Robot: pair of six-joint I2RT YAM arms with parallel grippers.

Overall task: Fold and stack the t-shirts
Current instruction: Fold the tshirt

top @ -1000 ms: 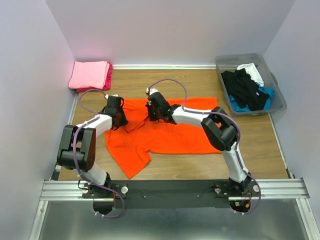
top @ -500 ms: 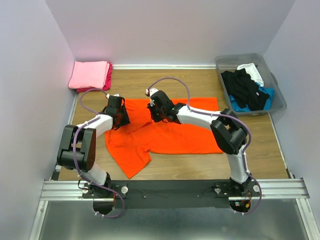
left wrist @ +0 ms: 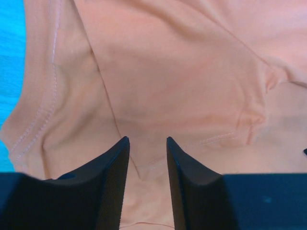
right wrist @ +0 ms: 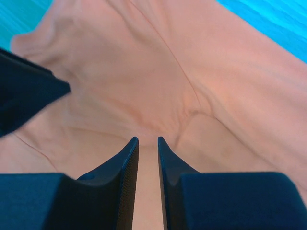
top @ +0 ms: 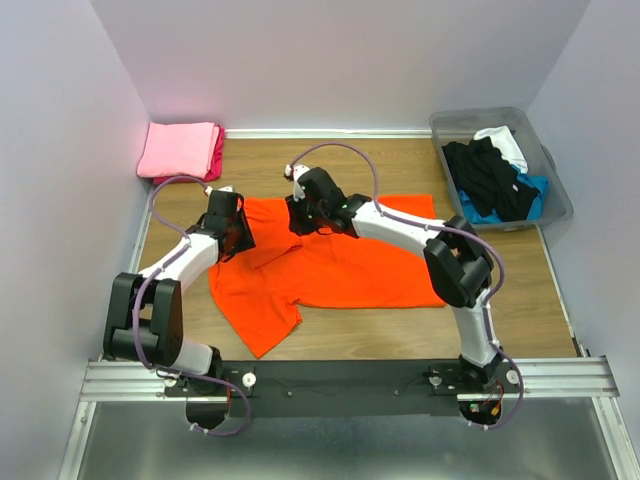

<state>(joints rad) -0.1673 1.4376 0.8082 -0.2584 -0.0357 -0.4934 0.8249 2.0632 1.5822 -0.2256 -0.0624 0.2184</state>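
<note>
Both arms reach over the orange t-shirt, left hand and right hand narrowly parted, gripping nothing.

You've opened the left gripper and right gripper off the orange shirt, its bunched middle now lying flatter, and moved the right one farther away.

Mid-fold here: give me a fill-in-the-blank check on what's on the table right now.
The spread-out t-shirt under the left tool and right tool is ____.
The grey bin sits at the far ____ corner of the table.
The largest clump of shirts in that bin is ____.
The folded pink t-shirt lies at the far ____ corner.
Missing words: orange; right; black; left.
</note>
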